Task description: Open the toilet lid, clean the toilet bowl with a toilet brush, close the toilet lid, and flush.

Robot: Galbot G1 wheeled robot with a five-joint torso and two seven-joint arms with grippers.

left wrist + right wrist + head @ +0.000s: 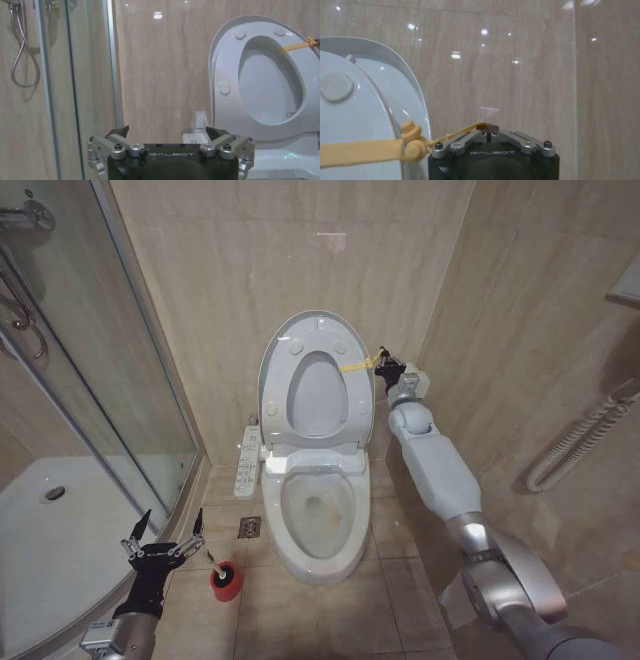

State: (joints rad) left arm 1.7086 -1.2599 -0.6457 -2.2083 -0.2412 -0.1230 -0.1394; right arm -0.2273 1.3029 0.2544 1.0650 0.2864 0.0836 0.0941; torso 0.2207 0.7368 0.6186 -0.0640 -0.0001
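Glossy white plastic toilet lid, glazed ceramic toilet bowl, and polished stone-look wall tiles were shown.

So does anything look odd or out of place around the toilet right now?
Mostly tidy. The toilet bowl looks faintly brown-stained inside, and a yellow strap runs from the raised toilet lid to the right gripper, shut on it.

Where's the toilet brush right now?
In the head view the toilet brush stands in its red holder on the floor, left of the toilet bowl, just beside the open left pincer.
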